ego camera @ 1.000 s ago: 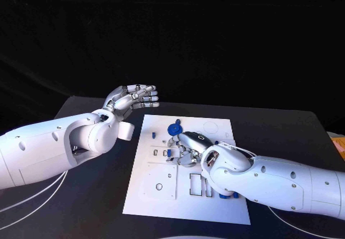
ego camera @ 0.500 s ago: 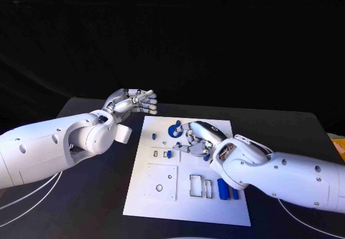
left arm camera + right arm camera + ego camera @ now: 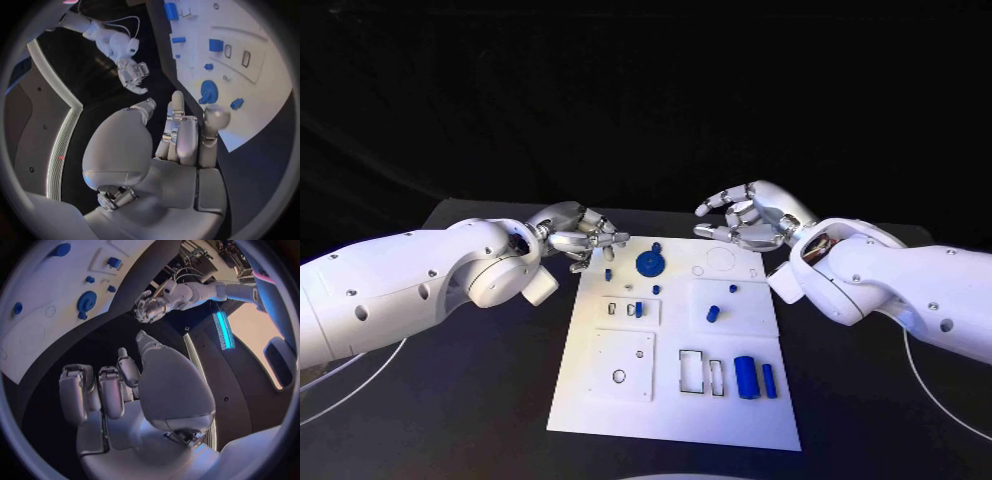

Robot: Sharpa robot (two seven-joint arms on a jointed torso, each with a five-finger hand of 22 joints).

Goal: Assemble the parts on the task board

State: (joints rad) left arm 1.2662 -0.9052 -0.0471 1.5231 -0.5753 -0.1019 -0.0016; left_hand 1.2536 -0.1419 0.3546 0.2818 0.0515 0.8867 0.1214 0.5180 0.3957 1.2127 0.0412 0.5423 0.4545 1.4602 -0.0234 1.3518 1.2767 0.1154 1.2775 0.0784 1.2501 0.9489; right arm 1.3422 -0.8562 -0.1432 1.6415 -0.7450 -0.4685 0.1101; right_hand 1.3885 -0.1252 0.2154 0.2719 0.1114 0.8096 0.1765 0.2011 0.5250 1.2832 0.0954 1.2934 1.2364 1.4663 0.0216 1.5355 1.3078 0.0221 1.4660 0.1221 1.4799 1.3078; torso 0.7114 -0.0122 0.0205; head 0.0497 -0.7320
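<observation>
Both hands hang empty at the board's (image 3: 625, 405) far corners. The left hand (image 3: 578, 233) is partly open; the right hand (image 3: 750, 219) has its fingers loosely apart.

> So what's around besides the work stuff?

Mostly just the tabletop (image 3: 473, 400), dark and matte, with its far edge meeting a black backdrop (image 3: 646, 90) that hangs behind it.

> Anything lying on it?

A couple of thin white cables (image 3: 358, 385) curve over the near left part of it, and another cable (image 3: 935, 400) loops on the right. There's a small orange thing (image 3: 979, 290) at the right edge, too cut off to identify.
</observation>
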